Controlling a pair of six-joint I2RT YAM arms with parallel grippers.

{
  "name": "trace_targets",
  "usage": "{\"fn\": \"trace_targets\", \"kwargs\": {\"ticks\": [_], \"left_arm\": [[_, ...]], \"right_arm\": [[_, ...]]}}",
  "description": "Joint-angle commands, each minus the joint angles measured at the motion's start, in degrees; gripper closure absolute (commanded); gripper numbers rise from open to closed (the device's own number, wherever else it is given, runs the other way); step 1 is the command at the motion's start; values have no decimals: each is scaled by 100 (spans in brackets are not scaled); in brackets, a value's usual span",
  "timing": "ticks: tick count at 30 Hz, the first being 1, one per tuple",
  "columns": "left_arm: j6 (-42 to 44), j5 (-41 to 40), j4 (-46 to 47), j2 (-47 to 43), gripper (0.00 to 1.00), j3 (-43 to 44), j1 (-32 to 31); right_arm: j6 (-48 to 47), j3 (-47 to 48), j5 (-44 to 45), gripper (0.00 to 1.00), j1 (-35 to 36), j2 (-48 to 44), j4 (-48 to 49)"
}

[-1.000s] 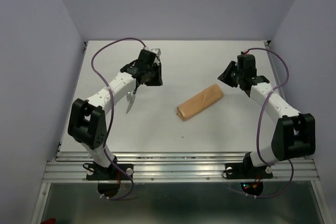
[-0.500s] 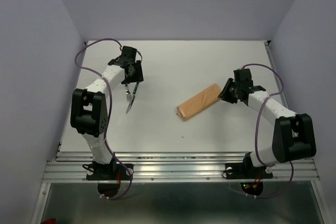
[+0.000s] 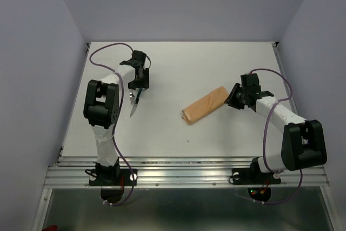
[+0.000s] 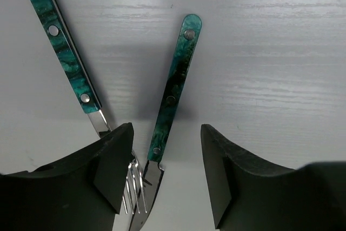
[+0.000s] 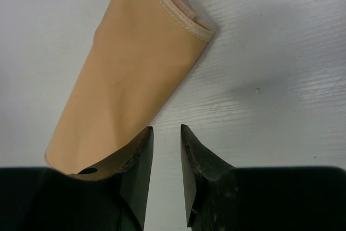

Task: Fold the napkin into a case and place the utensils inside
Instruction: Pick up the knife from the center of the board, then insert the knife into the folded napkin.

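The napkin, folded into a narrow peach-tan case [image 3: 205,105], lies slanted at mid-table; the right wrist view shows the case [image 5: 130,79] with its stitched open end farthest from the camera. My right gripper [image 3: 232,97] sits at its upper right end. Its jaws [image 5: 166,133] are narrowly open over bare table, and the left finger [image 5: 138,160] overlaps the cloth's edge. The utensils [image 3: 133,104] lie at the left. My left gripper [image 3: 139,81] hovers open over them. Its jaws [image 4: 166,144] straddle the knife's green handle [image 4: 175,85], with the fork [image 4: 67,63] beside the left finger.
The white table [image 3: 178,63] is walled by pale lilac panels at the back and sides. A metal rail [image 3: 184,172] with both arm bases runs along the near edge. Purple cables loop over each arm.
My left gripper has come down over the utensils and opened wide. My right gripper has moved toward me, ending at the case's upper right end. The case and utensils have not moved.
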Motion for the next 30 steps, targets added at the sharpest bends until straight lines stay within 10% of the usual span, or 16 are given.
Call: {"fn": "trace_targets", "kwargs": {"ticks": [1,7,14,30], "left_arm": [[143,-86,-37,209,39,198,-4],[-85,107,-37,472,51,101,5],[-323,897,270,342,95,-259,-57],[-271,1048,622,-1021,100,-673,-1700]], "right_arm": [[50,20,-17,67,59,-169,130],[-11,64,237,68,59,-257,-37],[-90,99,905,69,59,-310,-231],[-151,1433,1987,72,6,1323,-257]]}}
